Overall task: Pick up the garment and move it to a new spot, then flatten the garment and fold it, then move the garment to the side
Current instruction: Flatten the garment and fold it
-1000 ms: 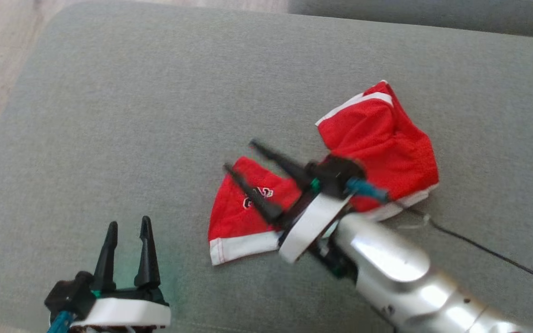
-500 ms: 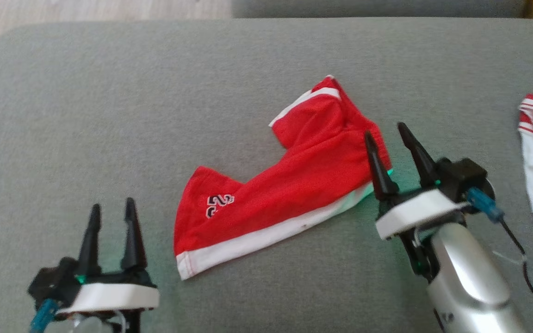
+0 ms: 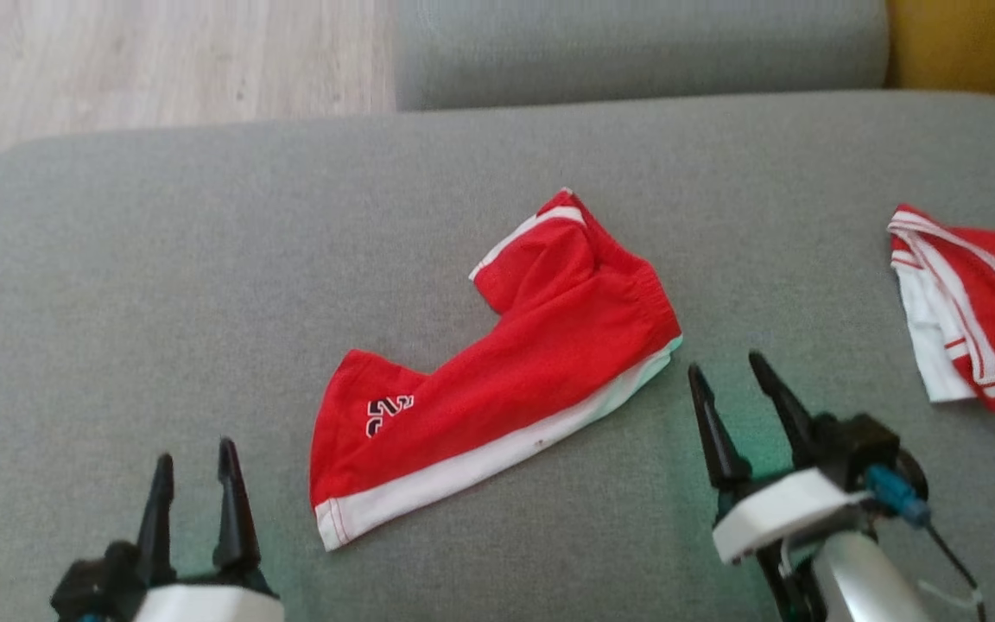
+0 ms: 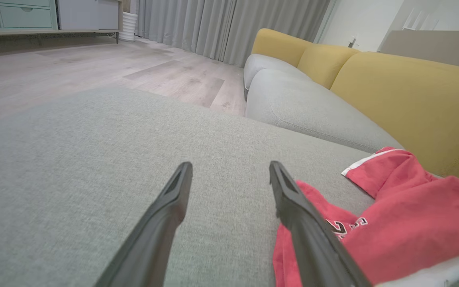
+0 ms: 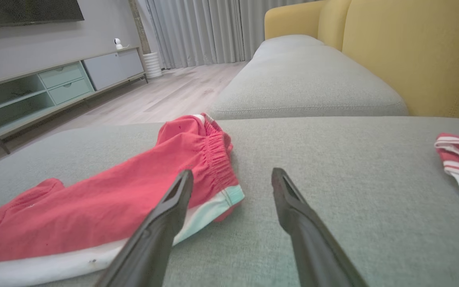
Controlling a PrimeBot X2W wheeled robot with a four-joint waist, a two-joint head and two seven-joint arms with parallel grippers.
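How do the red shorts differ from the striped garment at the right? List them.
The red shorts lie spread in the middle; the striped garment sits bunched at the head view's right edge, partly cut off. The red shorts are plain red with a white band and a printed number; the striped garment shows red and white stripes. Both are red and white, on the grey cushion.
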